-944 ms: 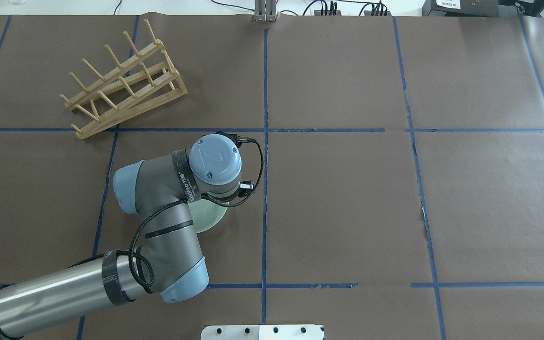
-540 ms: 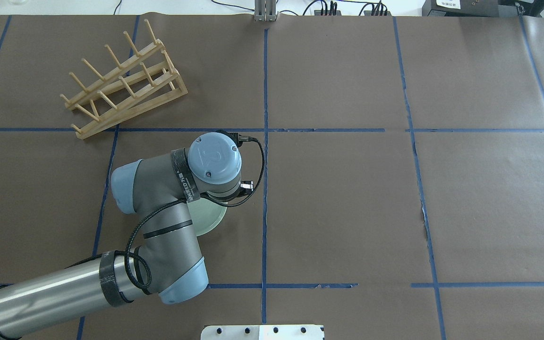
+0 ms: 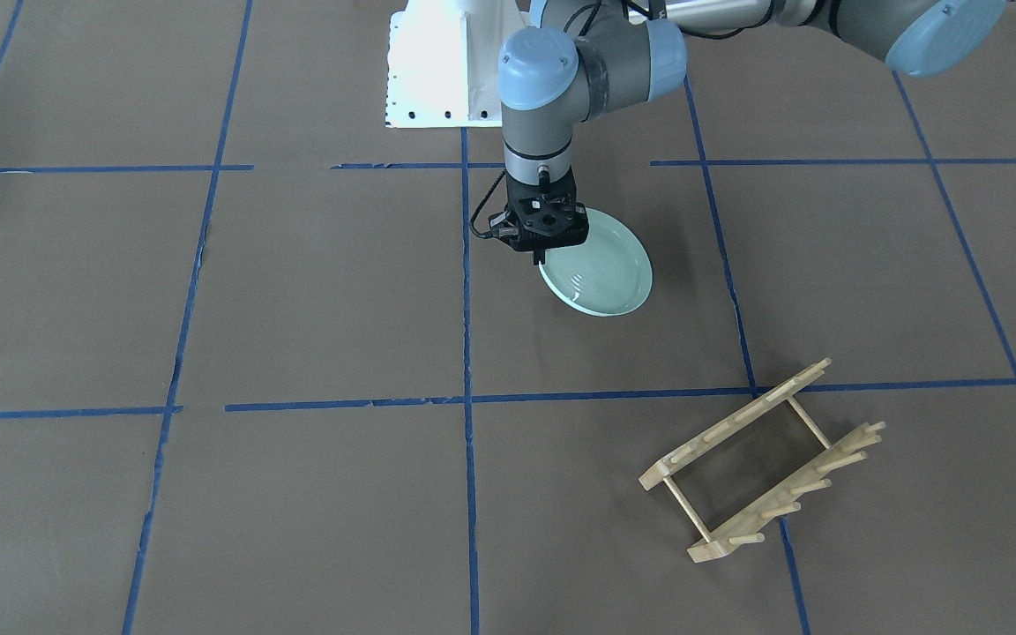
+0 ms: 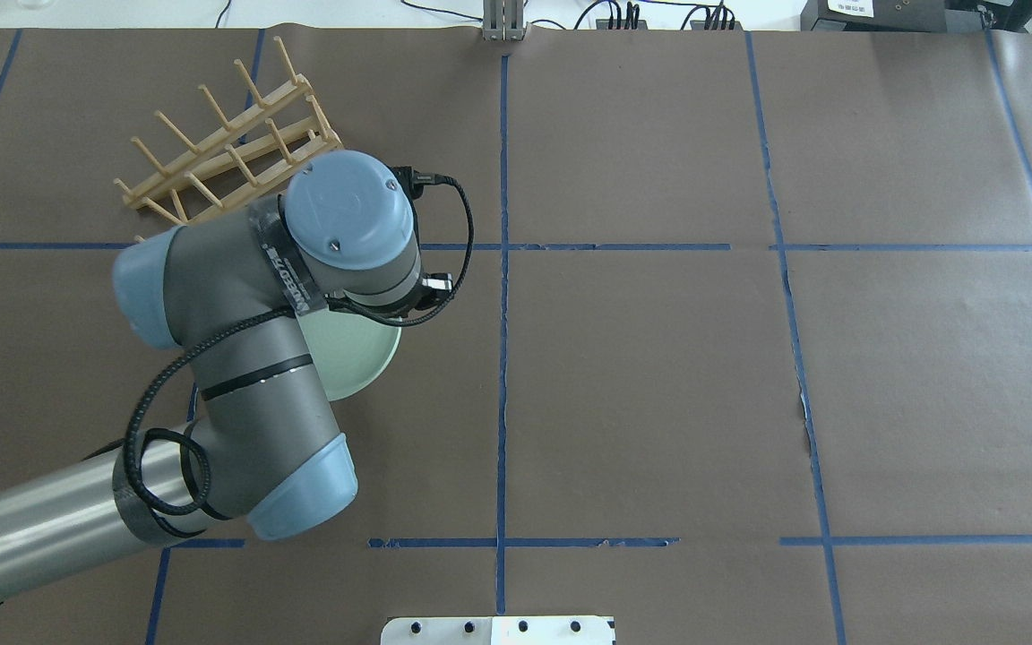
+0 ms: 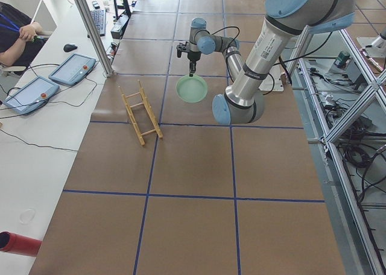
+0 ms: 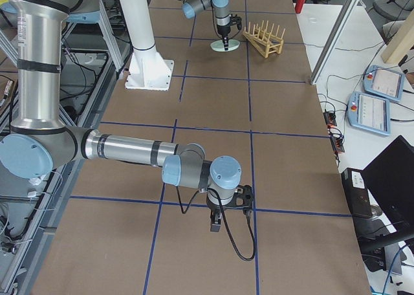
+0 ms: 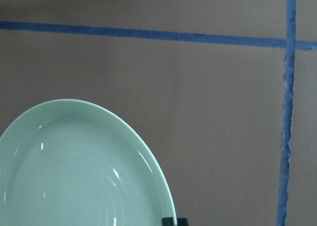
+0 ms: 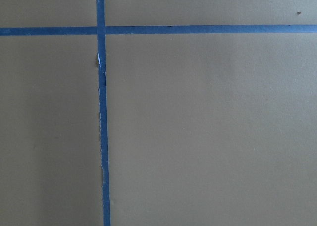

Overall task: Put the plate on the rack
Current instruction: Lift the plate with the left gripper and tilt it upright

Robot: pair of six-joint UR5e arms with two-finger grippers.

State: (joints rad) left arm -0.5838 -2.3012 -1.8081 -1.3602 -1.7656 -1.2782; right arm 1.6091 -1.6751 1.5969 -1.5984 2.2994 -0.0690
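Observation:
My left gripper (image 3: pixel 541 257) is shut on the rim of the pale mint-green plate (image 3: pixel 603 275) and holds it tilted above the table. The plate also shows under the wrist in the overhead view (image 4: pixel 356 356), in the left wrist view (image 7: pixel 74 176) and in the exterior left view (image 5: pixel 192 88). The light wooden rack (image 3: pixel 764 463) stands on the table apart from the plate; in the overhead view the rack (image 4: pixel 202 157) is partly hidden by the left wrist. My right gripper (image 6: pixel 215 225) hangs over bare table far from both; I cannot tell if it is open.
The brown table cover is marked with blue tape lines (image 3: pixel 466 353). The white robot base (image 3: pixel 433 70) stands at the table's robot side. Tablets (image 5: pixel 72 69) and a post (image 5: pixel 90 28) lie beyond the rack on the operators' bench.
The left arm has risen and moved toward the rack with the plate in its grip; its wrist now covers the rack's near corner in the overhead view.

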